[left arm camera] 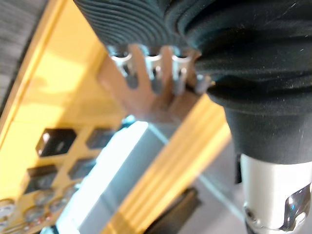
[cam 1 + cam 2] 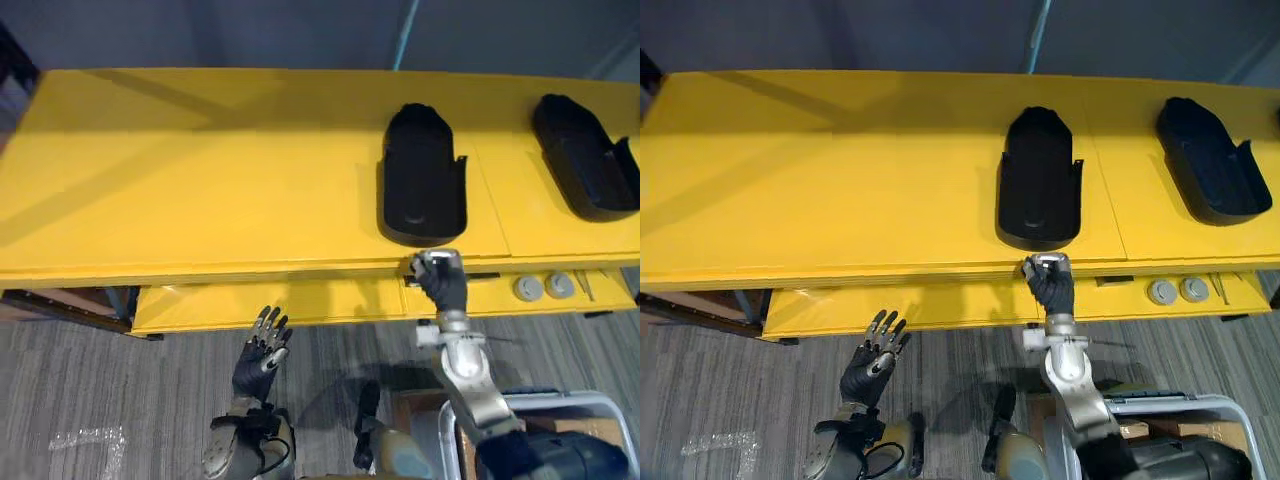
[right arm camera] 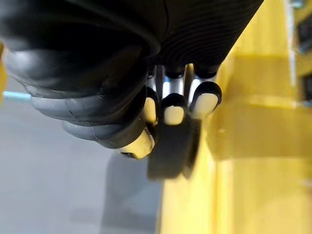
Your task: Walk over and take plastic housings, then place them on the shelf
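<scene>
My right hand (image 2: 440,285), fingers curled on nothing, at the yellow shelf's (image 2: 200,170) front edge just below the black plastic housing (image 2: 422,175) lying there; a careless lift could knock it. Left hand (image 2: 262,355) spread wide.

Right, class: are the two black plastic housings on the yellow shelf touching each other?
Apart. The left eye view shows bare yellow shelf between the middle black plastic housing and the right-hand black plastic housing.

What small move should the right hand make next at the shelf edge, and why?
Probably draw the right hand back from the yellow shelf: its fingers are curled on nothing, and the nearer black housing already rests on top, just beyond it.
</scene>
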